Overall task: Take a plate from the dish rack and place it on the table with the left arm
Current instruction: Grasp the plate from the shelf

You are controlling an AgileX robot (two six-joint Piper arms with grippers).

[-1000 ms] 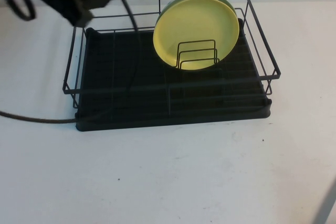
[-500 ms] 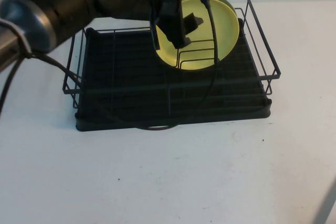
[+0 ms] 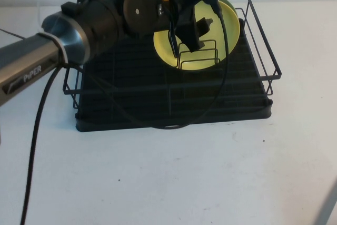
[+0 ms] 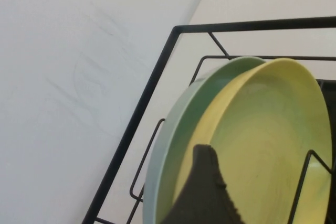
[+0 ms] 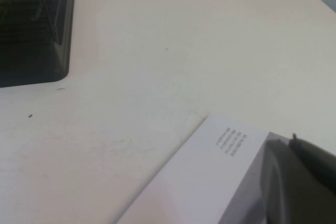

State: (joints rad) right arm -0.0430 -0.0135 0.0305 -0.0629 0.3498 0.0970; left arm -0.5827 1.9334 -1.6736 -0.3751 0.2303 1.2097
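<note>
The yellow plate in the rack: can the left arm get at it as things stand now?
Probably yes. The left tool is already over the dish rack, right at the yellow plate, which stands upright in front of the mint plate. Wire dividers stand in front of its lower face. The right tool is out of view.

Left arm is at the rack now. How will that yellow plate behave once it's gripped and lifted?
The yellow plate looks thin, probably light and stiff. Its smooth surface may slip in the left gripper. It leans on the mint plate, which could shift. The right gripper is unseen.
</note>
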